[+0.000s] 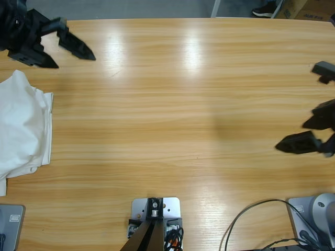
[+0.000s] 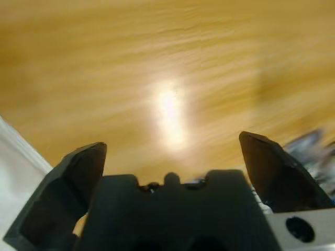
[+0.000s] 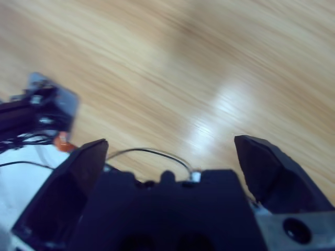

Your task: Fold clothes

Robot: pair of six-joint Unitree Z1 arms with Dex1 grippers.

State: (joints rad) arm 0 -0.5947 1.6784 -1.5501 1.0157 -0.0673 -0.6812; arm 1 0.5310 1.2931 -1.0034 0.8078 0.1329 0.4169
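Folded white shirt is lying at the table's left edge. Left gripper is hovering just beyond it, jaws wide, empty; right gripper likewise, far right.

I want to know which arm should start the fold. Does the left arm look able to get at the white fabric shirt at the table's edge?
Probably yes. The left gripper hangs open just beyond the bunched white fabric shirt, with only bare wooden table between them and nothing lying on the cloth.
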